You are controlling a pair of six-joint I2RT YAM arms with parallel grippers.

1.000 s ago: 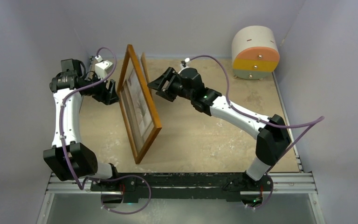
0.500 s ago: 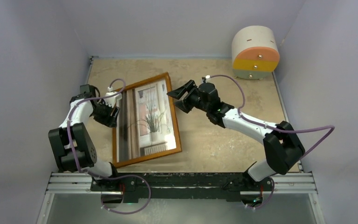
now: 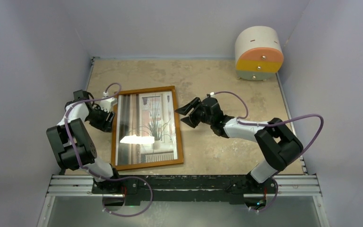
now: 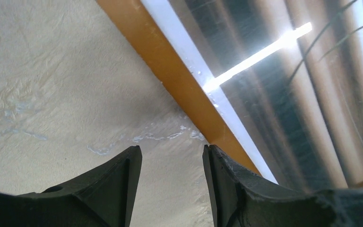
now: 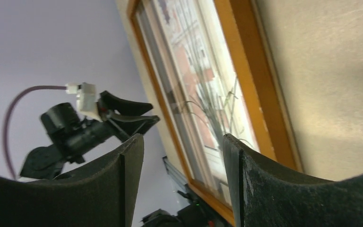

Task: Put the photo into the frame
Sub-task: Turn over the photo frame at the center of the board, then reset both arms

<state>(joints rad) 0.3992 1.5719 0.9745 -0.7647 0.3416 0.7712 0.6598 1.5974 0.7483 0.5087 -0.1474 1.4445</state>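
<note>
Frame (image 3: 144,89) flat, face up; photo (image 3: 146,127) showing inside, so prob. loaded. L gripper (image 3: 103,116) & R gripper (image 3: 185,115) beside its edges, jaws apart, empty; likely letting go.

Pale lilac walls (image 3: 179,23) enclose a mottled beige surface (image 3: 208,151); a round drawer cabinet (image 3: 258,52) sits upper right.
</note>
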